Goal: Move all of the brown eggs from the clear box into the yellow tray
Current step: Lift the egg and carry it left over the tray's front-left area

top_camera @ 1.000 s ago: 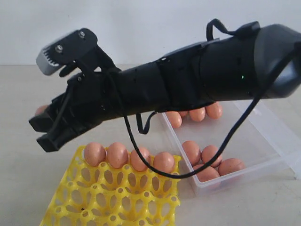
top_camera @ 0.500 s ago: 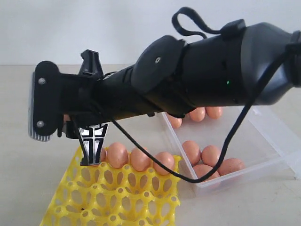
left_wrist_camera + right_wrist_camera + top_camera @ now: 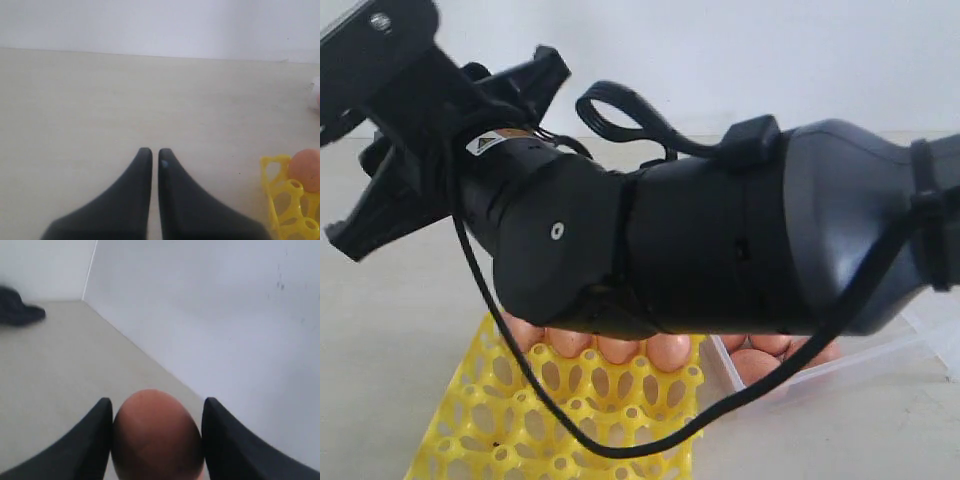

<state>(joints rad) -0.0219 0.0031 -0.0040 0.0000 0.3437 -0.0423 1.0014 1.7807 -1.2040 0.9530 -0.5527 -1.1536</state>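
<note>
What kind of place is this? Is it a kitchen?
Probably a robot test room, not a kitchen: bare white wall, plain beige table, and a black robot arm above a yellow tray holding brown eggs.

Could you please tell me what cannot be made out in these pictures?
- clear box, exterior view: the right arm covers most of it, so the eggs in it cannot be counted.
- yellow tray, exterior view: back row partly behind the arm, near edge cut off by the frame.
- brown egg in the right gripper: shown only in the right wrist view, which shows neither tray nor box.
</note>
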